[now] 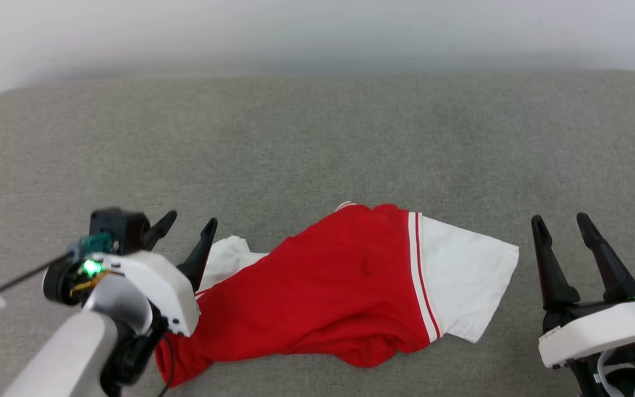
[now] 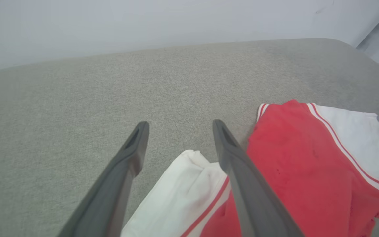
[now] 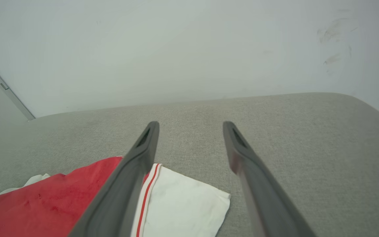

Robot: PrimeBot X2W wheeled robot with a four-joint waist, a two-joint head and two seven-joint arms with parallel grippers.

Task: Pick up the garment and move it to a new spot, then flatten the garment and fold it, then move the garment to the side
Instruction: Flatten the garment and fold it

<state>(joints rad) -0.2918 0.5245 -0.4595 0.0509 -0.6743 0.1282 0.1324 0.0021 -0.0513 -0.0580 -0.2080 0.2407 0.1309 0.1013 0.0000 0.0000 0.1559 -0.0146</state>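
Note:
The garment (image 1: 339, 286) is a red shirt with white, red-striped sleeves, lying crumpled on the grey cushion near its front edge. One white sleeve (image 1: 466, 278) spreads flat to the right; the other (image 1: 229, 259) bunches at the left. My left gripper (image 1: 190, 223) hangs open just above that left sleeve (image 2: 179, 194), holding nothing. The red body (image 2: 294, 164) lies to the right of its fingers. My right gripper (image 1: 563, 223) stands open at the lower right, apart from the right sleeve (image 3: 183, 204), nothing between its fingers. No lettering shows.
The grey fabric cushion (image 1: 317, 138) stretches wide behind and beside the garment. A pale wall (image 3: 176, 49) rises behind its far edge. The cushion's rounded corners show at far left and far right.

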